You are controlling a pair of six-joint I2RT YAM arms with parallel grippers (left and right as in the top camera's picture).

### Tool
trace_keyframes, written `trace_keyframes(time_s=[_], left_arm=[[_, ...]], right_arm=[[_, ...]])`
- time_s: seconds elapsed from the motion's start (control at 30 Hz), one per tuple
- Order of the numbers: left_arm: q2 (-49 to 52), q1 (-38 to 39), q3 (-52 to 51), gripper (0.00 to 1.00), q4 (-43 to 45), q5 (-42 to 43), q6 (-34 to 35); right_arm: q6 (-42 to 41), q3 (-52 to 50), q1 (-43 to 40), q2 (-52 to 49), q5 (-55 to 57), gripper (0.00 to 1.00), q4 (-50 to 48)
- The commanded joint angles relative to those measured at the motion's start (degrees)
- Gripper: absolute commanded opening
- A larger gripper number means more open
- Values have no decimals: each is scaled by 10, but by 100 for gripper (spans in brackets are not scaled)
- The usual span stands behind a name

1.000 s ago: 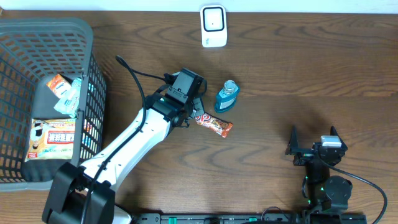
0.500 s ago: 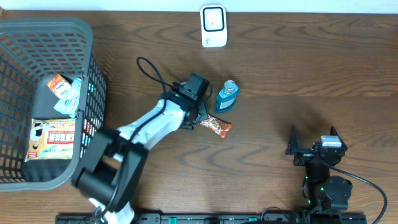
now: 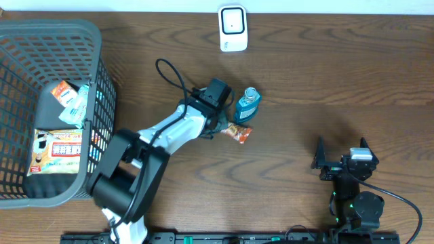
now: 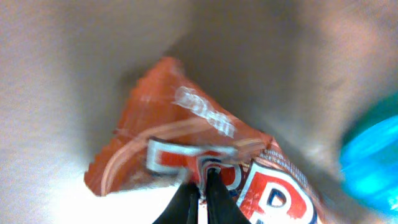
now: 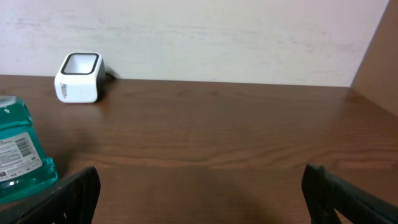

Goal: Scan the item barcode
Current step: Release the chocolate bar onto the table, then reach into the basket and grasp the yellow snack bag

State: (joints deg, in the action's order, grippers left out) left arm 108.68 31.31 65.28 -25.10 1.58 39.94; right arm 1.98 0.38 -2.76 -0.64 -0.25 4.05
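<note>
An orange-red snack bar wrapper (image 3: 239, 133) (image 4: 180, 134) is the item, and my left gripper (image 3: 222, 126) (image 4: 202, 186) is shut on its edge near the table's middle. The wrapper fills the left wrist view, pinched between the two dark fingertips. No barcode shows on the side that I see. The white scanner (image 3: 232, 28) (image 5: 78, 76) stands upright at the far edge, well beyond the bar. Near the front right my right gripper (image 3: 341, 163) (image 5: 205, 199) rests open with nothing between its fingers.
A teal bottle (image 3: 247, 104) (image 5: 18, 155) (image 4: 373, 162) stands right beside the bar and the left gripper. At the far left a grey mesh basket (image 3: 81, 34) holds several packets.
The left arm has come down closer to the table, still holding the bar. The bar now looks shorter from above and lies closer to the bottle. The right arm has not moved.
</note>
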Motion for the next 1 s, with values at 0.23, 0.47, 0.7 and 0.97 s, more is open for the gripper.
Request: trace_keyframes(time_s=[0.23,0.47,0.7,0.97], left_arm=[[-297,0,-14,33,-67,-118,-62],[-456,-45,10,96,-59,-132,-138],[-498,-195,106,98,-119,-132,-138],[-446,-380,216,98,-229,-132,-93]], right_arm=[[5,-1,2,3,-3,99,2],[5,-1,2,3,-3,99,2],[5,-1,2,3,-3,99,2],[5,-1,2,3,-3,99,2]])
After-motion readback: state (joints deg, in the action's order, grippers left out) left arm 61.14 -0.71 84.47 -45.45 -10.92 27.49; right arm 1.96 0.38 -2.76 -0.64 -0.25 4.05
